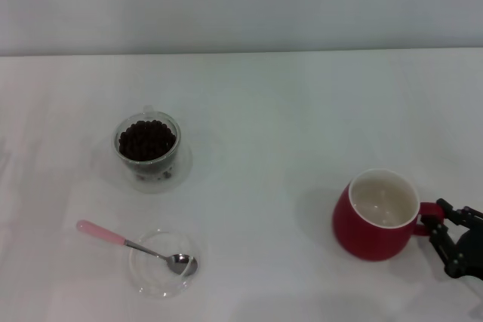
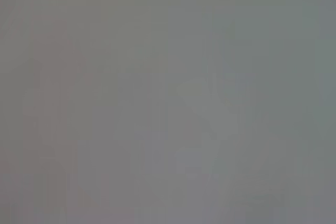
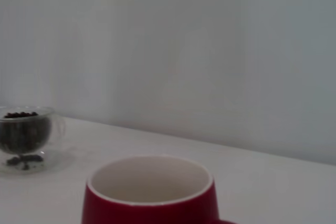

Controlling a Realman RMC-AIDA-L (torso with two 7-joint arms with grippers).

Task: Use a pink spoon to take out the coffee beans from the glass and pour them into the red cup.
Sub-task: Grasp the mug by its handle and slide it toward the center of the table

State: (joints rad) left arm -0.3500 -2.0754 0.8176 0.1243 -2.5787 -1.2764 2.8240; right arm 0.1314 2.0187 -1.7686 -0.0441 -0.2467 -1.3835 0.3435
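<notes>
We see the pink spoon (image 1: 136, 246) lying near the front left of the white table (image 1: 287, 126), its silver bowl resting in a shallow clear dish (image 1: 161, 265) and its pale pink handle sticking out over the dish's rim toward the left. Behind it, well apart, stands the glass (image 1: 147, 145), filled nearly to its rim with dark coffee beans (image 1: 147, 139); a few more beans show at its base, and it appears to sit on a clear saucer (image 1: 179, 170). The red cup (image 1: 376, 215) stands near the front right, well apart from both, with its off-white inside showing and its loop handle turned to the right. Our right gripper (image 1: 441, 233) is at that handle, black fingers closed narrowly about the loop, close to the table's front right edge. A wide bare stretch of table lies between the cup and the glass, and more behind them up to the far edge against the grey wall. We find no writing or brand marks on anything. The left wrist view shows only plain grey, and the left gripper appears nowhere.
</notes>
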